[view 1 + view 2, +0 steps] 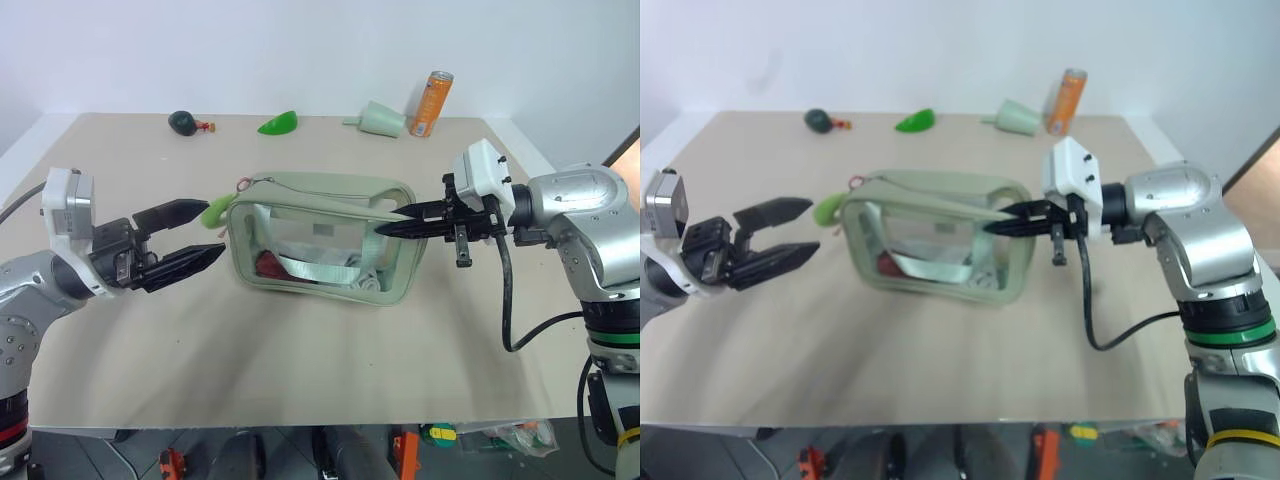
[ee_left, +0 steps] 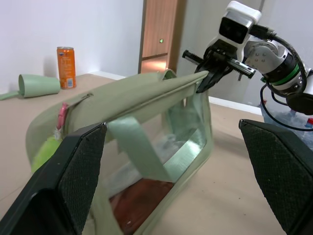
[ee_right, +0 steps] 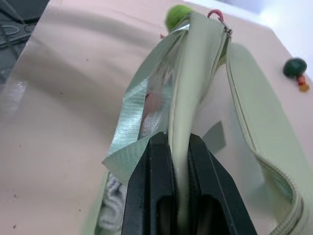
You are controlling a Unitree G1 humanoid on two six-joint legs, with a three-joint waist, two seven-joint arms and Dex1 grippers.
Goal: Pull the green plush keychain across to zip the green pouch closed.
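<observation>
Beige table [image 1: 300, 350], matte top. Green pouch [image 1: 322, 250] sits near the middle, clear panel facing the front edge. Along the far edge, well apart from it: small dark green round thing with a red tip [image 1: 184, 122], glossy green leaf-shaped piece [image 1: 279, 124], pale green cone on its side [image 1: 381, 119], orange can [image 1: 431, 103] upright just beside the cone.

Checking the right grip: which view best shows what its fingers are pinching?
Right wrist view: the right gripper has its fingers shut on the top edge of the green pouch, seen close. The eye views show that pinch small at the pouch's right end; the left wrist view shows it far off, behind the pouch.
</observation>
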